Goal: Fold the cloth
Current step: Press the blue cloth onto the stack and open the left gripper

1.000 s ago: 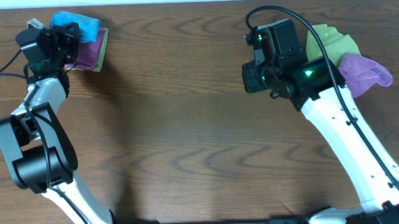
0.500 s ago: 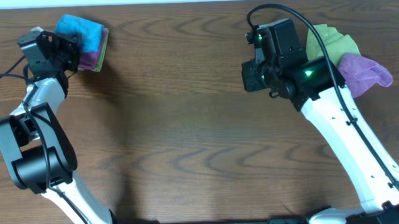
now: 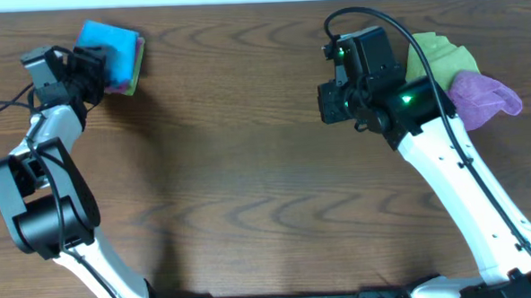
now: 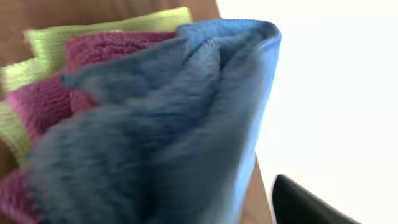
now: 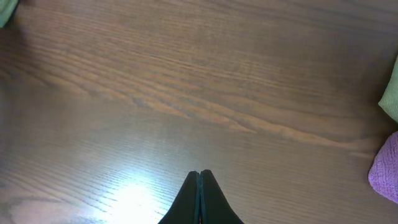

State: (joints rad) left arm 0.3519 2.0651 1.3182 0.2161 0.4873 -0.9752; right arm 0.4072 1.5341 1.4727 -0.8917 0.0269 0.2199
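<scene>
The cloth (image 3: 108,39), a sky-blue fuzzy towel, lies folded on top of a small stack at the table's far left corner. In the left wrist view the cloth (image 4: 161,137) fills the middle, bunched and soft. My left gripper (image 3: 94,71) sits just left of the stack, open and holding nothing. Only one of its fingers (image 4: 311,205) shows, standing clear of the cloth's right edge with bare table between them. My right gripper (image 3: 328,101) hovers shut over bare wood, and its tips (image 5: 199,174) are pressed together with nothing between them.
Under the blue cloth lie a magenta cloth (image 4: 43,106) and a yellow-green cloth (image 4: 93,34). A second yellow-green cloth (image 3: 436,56) and a purple cloth (image 3: 483,99) are heaped at the far right. The stack lies close to the table's far edge.
My left gripper has opened and let go of the blue cloth, and come down a little. The cloth has settled flatter on the stack. The right arm has barely moved.
</scene>
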